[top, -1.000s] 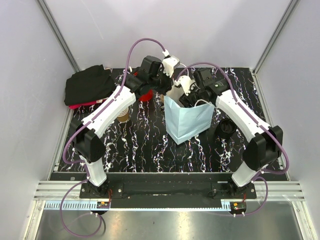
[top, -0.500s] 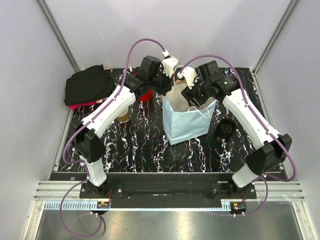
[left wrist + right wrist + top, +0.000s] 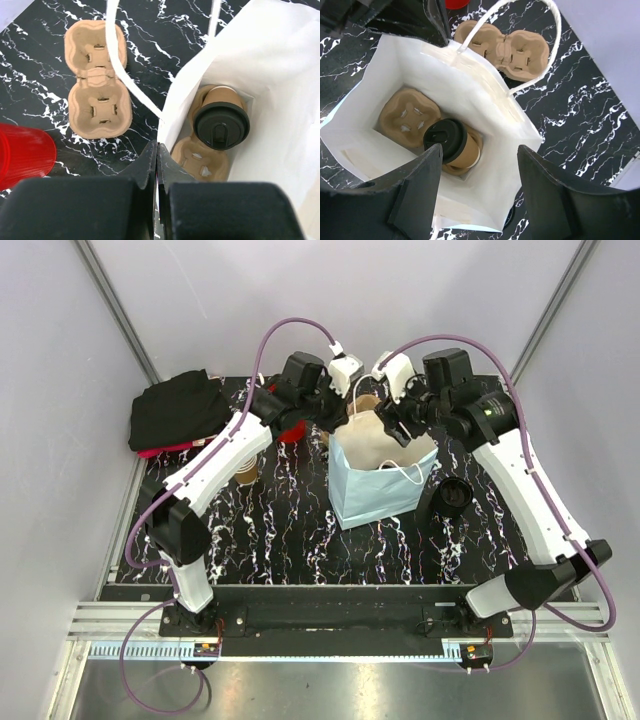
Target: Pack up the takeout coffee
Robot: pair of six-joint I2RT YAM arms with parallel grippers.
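Observation:
A tan paper coffee cup with a black lid (image 3: 452,142) stands in one pocket of a brown pulp carrier (image 3: 410,117) at the bottom of the light blue paper bag (image 3: 375,490). It also shows in the left wrist view (image 3: 221,125). My left gripper (image 3: 158,150) is shut on the bag's near wall at the rim (image 3: 172,107) and holds it open, at the bag's back left in the top view (image 3: 338,412). My right gripper (image 3: 480,147) is open and empty above the bag's mouth, clear of the cup, at the bag's back right (image 3: 392,420).
A second pulp carrier (image 3: 97,82) lies on the table behind the bag. A red cup (image 3: 25,155) stands next to it. Another tan cup (image 3: 246,472) stands by my left arm. A black round object (image 3: 452,497) sits right of the bag, and black cloth (image 3: 180,410) lies at the back left.
My right gripper has risen out of the bag, open and empty, leaving the lidded cup inside. The bag has stayed upright. The left gripper has kept its hold.

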